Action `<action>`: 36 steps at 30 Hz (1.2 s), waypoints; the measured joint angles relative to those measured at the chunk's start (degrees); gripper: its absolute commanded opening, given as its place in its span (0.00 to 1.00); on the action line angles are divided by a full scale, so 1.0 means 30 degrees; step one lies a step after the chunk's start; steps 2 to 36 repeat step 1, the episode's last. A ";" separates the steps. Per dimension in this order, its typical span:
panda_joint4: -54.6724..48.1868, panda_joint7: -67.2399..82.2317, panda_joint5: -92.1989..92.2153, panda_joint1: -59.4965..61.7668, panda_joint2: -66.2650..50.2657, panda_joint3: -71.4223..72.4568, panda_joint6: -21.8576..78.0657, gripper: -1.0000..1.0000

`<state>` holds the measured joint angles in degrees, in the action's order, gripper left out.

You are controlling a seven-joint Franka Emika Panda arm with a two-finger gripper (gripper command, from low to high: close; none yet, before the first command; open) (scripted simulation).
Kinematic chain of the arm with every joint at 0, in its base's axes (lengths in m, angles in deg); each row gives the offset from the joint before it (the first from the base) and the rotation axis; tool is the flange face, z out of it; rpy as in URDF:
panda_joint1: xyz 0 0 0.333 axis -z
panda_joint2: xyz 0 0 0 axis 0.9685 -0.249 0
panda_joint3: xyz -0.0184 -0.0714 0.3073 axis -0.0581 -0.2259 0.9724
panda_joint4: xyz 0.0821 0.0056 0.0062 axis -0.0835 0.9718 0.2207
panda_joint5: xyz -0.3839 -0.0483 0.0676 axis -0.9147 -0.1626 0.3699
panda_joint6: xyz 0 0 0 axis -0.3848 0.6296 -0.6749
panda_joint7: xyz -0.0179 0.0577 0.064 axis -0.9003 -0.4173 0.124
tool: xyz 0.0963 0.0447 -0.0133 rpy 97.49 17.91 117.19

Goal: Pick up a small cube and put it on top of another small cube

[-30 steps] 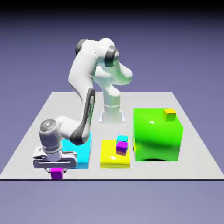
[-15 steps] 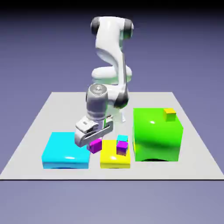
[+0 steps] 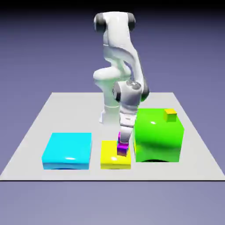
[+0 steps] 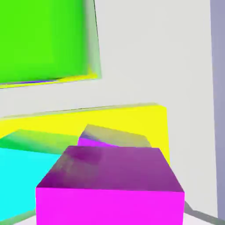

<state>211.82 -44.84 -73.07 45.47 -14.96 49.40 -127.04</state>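
Magenta cube (image 3: 119, 136) up off the table (image 3: 44, 114), at the tip of the gripper (image 3: 123, 139), over the yellow block (image 3: 110, 160) and right above the purple cube (image 3: 122, 151). Looks like the placing step, near its end: lifted and carried across, brought to the stack. Not clear whether set down yet. No gap visible between magenta and purple in the exterior view, but no firm contact to be read there either. Jaws: cannot tell, wide or clamped. Seen edge-on from outside, and hidden from the hand camera.

Left to do, by this judgement: settle the cube square on its partner, let go if not already done, back straight up without nudging the pair.

From the exterior view only: the whole layout. Cyan block (image 3: 68, 149) well apart at that view's left, green block (image 3: 158, 136) just beside the yellow one at its right, with a small yellow cube (image 3: 170, 115) on top.

From the hand view only: magenta face filling the bottom of the picture and covering both fingertips, purple top peeking out just beyond it, skewed relative to it, yellow surface behind. Also a cyan patch at lower left, the small cyan cube on the yellow block.
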 measured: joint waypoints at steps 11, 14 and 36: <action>-0.0168 -0.0103 -0.0143 -0.0055 0.0670 0.0012 0.0828 1.00; -0.0168 -0.0103 -0.0143 -0.0055 0.0670 0.0012 0.0828 1.00; -0.0168 -0.0103 -0.0143 -0.0055 0.0670 0.0012 0.0828 1.00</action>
